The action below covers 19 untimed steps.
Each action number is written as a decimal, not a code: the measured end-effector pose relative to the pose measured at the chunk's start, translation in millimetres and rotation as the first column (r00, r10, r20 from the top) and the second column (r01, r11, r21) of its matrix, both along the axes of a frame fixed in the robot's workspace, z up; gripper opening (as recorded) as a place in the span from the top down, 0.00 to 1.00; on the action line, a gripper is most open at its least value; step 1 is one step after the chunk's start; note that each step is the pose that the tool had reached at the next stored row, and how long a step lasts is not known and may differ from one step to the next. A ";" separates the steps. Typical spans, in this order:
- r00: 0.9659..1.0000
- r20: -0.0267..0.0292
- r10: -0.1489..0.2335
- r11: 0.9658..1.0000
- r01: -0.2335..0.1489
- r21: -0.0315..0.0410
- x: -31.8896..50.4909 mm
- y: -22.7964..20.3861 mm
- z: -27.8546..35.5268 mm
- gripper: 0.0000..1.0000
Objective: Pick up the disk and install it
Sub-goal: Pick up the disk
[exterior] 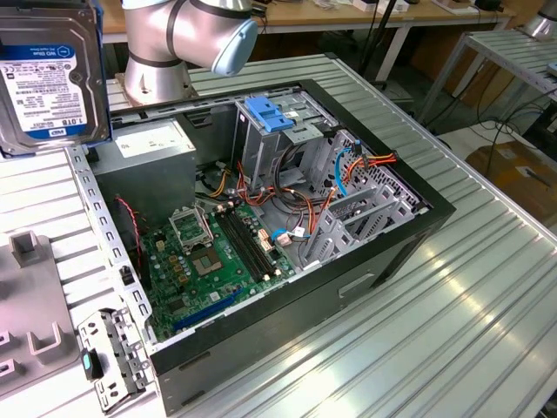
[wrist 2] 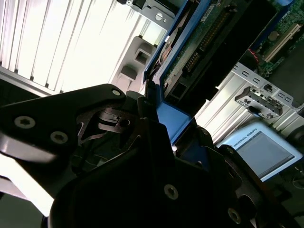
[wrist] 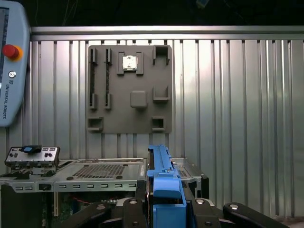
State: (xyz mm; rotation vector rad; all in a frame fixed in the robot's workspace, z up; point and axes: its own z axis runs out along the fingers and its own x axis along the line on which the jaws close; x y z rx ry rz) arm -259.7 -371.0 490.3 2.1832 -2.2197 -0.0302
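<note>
Now claw [wrist: 164, 205] pinches disk [exterior: 48, 74] by blue bracket; long axis runs straight out from claw; drive cage [exterior: 264, 148] well apart, toward exterior view's right.

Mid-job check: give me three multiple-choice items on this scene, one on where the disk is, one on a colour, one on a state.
1. Where is the disk?
A held aloft in the gripper
B seated in its bay
C lying flat, let go

2. What colour is the disk's bracket?
A red
B green
C blue

3. How is the computer case?
A shut
B open, its inside showing
C upside down

Answers:
1 A: the disk hangs at the exterior view's upper left, and in the first wrist view the gripper clamps its edge.
2 C: the bracket is blue in both wrist views.
3 B: the motherboard lies exposed.
</note>
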 end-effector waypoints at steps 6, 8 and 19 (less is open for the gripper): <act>1.000 -0.001 0.000 1.000 0.000 0.000 10.0 -2.7 0.0 0.63; 1.000 -0.001 0.000 1.000 0.000 0.000 10.9 -5.3 -0.2 0.63; 1.000 0.020 0.000 1.000 0.000 -0.011 16.9 -15.3 -4.0 0.63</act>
